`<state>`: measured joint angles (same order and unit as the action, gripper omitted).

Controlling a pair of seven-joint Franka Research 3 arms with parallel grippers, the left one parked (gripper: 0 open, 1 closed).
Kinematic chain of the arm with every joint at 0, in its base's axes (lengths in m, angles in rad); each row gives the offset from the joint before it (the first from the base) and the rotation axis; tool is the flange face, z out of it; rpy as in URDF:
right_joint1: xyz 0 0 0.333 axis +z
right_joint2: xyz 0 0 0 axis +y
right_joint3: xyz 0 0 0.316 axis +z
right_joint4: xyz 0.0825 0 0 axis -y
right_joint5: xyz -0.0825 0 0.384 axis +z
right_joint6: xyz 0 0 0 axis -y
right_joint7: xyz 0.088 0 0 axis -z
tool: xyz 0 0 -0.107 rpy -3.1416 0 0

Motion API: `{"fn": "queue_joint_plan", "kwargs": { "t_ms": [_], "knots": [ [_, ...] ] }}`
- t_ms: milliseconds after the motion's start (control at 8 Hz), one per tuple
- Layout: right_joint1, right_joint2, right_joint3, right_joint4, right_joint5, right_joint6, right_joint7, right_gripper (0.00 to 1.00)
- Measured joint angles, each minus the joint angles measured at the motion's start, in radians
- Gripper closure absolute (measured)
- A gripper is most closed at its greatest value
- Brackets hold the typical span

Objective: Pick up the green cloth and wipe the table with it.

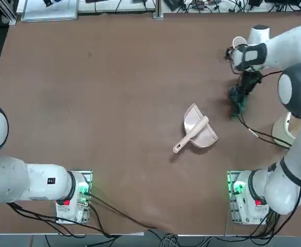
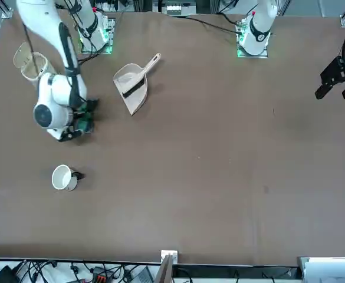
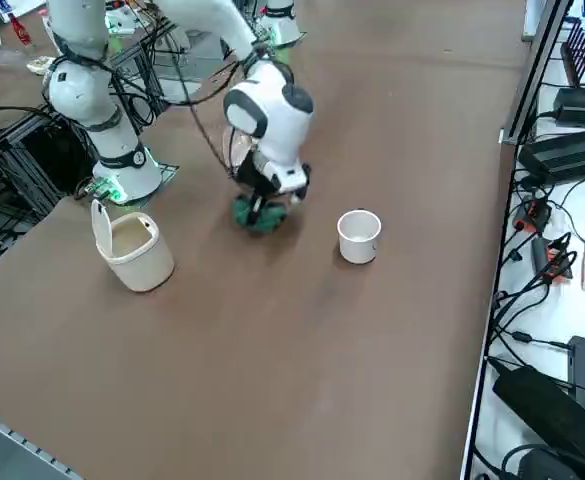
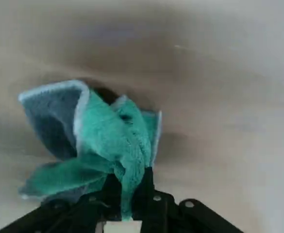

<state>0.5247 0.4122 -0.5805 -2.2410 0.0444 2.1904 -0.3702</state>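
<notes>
Matte brown tabletop (image 1: 140,77) spreads beneath my right gripper (image 4: 127,199), leaving broad room for a wiping stroke. I have the green cloth (image 4: 115,131) pinched by its gathered middle between the closed jaws, presumably so the loose folds can fan out beyond the tips and do the rubbing. Its pile looks soft and fuzzy, with pale edging and a greyer face on one flap. Near the jaws, on the base side, sits the cream lidded bin (image 3: 137,250); on the opposite side stands a smooth white cup (image 3: 358,236), which I'd judge worth steering around. Toward the parked arm lies the pink dustpan (image 1: 207,135), shallow and hard-looking.
</notes>
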Motion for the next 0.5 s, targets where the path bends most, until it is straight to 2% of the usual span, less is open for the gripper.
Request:
{"fn": "queue_joint_plan", "kwargs": {
  "t_ms": [250,500],
  "knots": [
    [-0.081,0.002,0.0,-0.001,-0.113,0.037,-0.051,0.93],
    [-0.108,0.002,0.007,-0.001,-0.132,0.036,-0.057,0.93]
  ]
}}
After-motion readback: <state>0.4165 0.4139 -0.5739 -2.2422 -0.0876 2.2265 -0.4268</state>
